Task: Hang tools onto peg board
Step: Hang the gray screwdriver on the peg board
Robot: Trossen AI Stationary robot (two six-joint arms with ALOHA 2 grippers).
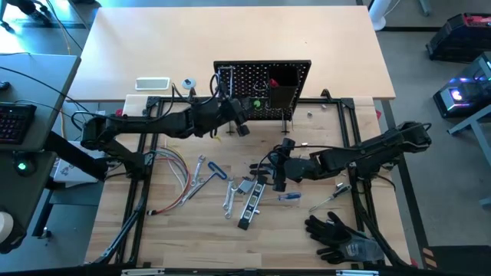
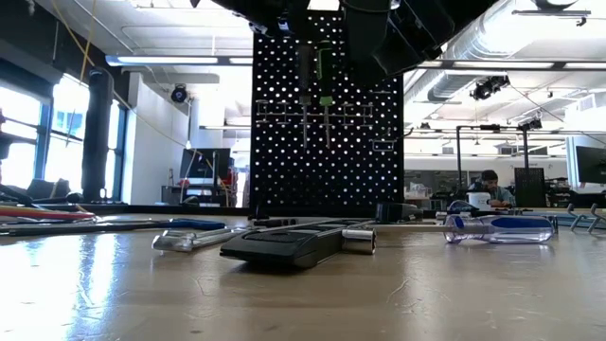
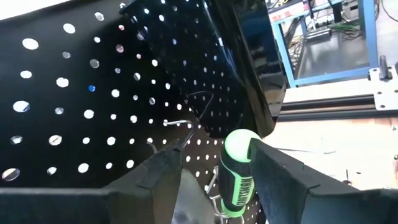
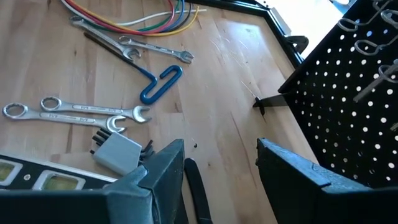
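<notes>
Because the green-handled driver [image 3: 237, 171] already seems seated on the peg board [image 1: 245, 80], the left pincer [image 3: 214, 168] stands parted around it; the right pincer [image 4: 221, 165] waits wide above remaining tools on the near tabletop [image 1: 199, 230].

Robotics lab or workshop, open industrial hall behind the table in the low view, exposed ducts [image 2: 492, 43] upper right, tall windows [image 2: 28, 123] at left, person [image 2: 490, 182] at a far bench, keyboard [image 1: 15, 123] far left in the high view

Two dark jointed arms, matte black angular fingers [image 3: 165, 180], black cables trailing along segments
</notes>
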